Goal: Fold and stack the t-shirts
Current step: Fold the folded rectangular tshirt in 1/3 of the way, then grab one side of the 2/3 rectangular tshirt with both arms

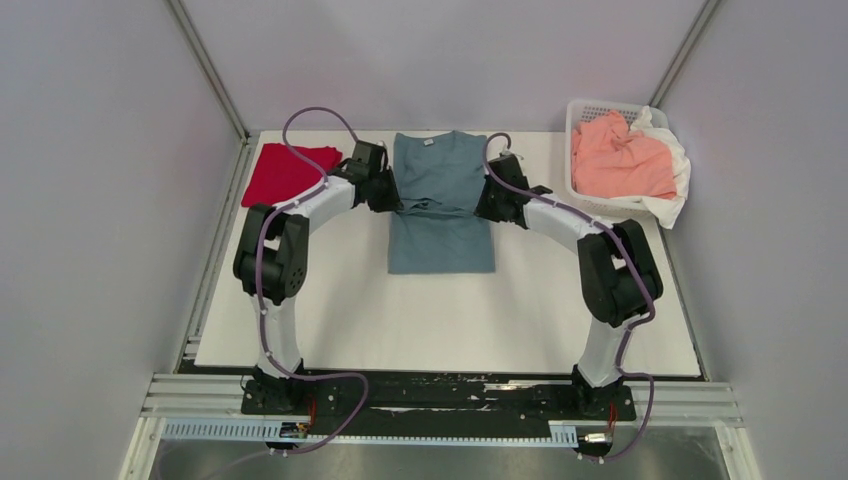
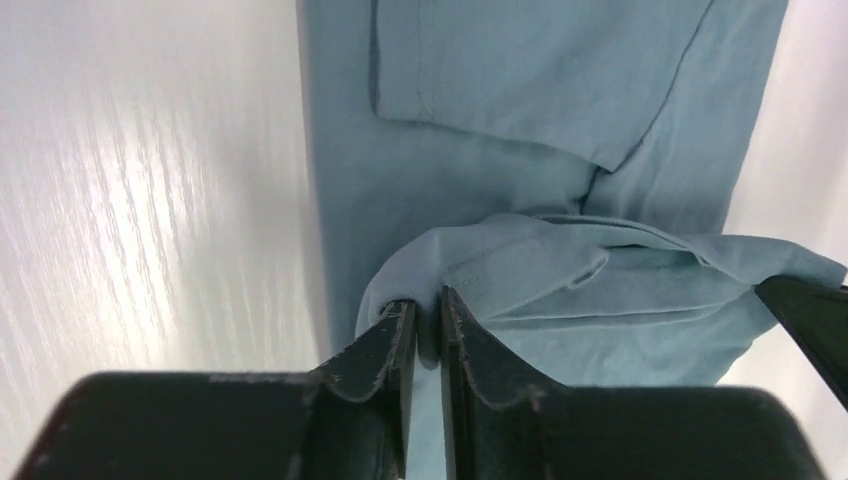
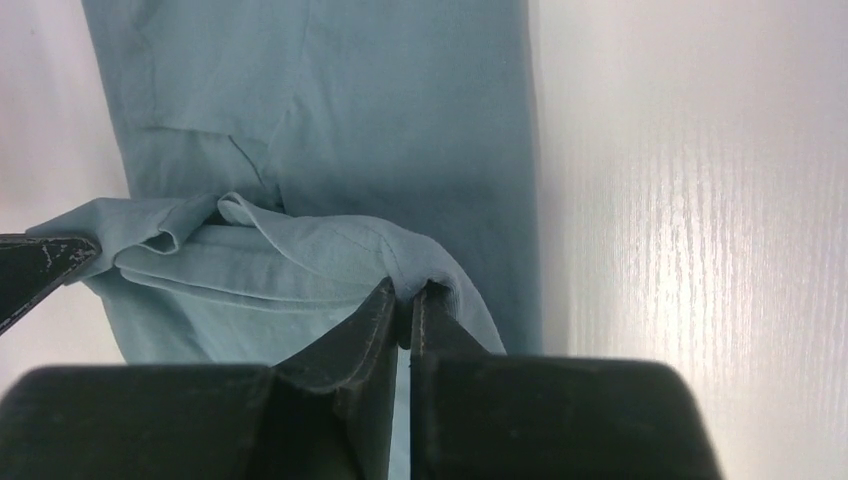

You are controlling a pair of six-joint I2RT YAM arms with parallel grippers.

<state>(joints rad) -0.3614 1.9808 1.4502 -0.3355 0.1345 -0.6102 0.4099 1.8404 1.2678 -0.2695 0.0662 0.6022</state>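
Note:
A dusty teal-blue t-shirt [image 1: 442, 170] lies lengthwise at the table's middle back, sides folded in, collar at the far end. My left gripper [image 1: 398, 205] is slightly open at its left edge, and the fabric [image 2: 470, 270] bunches up at the fingertips [image 2: 428, 305]. My right gripper [image 1: 486, 208] is shut on the right edge, with cloth [image 3: 300, 255] gathered at its tips [image 3: 407, 292]. A lifted ridge of fabric runs between the two grippers. A folded bright red t-shirt [image 1: 285, 172] lies at the back left. A salmon-pink t-shirt [image 1: 620, 158] sits in the basket.
A white perforated basket [image 1: 590, 110] stands at the back right corner, with white cloth [image 1: 675, 175] hanging over its right side. The white table surface [image 1: 440, 320] spreads in front of the teal shirt. Grey walls close in the left, back and right.

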